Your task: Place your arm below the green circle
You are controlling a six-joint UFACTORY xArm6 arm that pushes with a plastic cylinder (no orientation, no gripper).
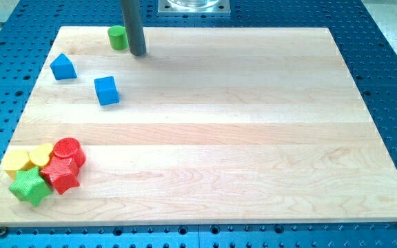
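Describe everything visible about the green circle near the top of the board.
The green circle is a short, solid-looking cylinder of matte green, standing upright on its flat base near the top edge of the wooden board, toward the view's left. Its round top face looks slightly lighter than its side wall. My tip sits just to its right and slightly lower in the view, the rod so close that contact cannot be ruled out. No other block touches it.

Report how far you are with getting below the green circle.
Done: my tip has reached the green circle near the board's top edge. In hand: it sits at the circle's right, close beside it, slightly lower. Left: slide round to the view's bottom side of the circle, above the blue cube.
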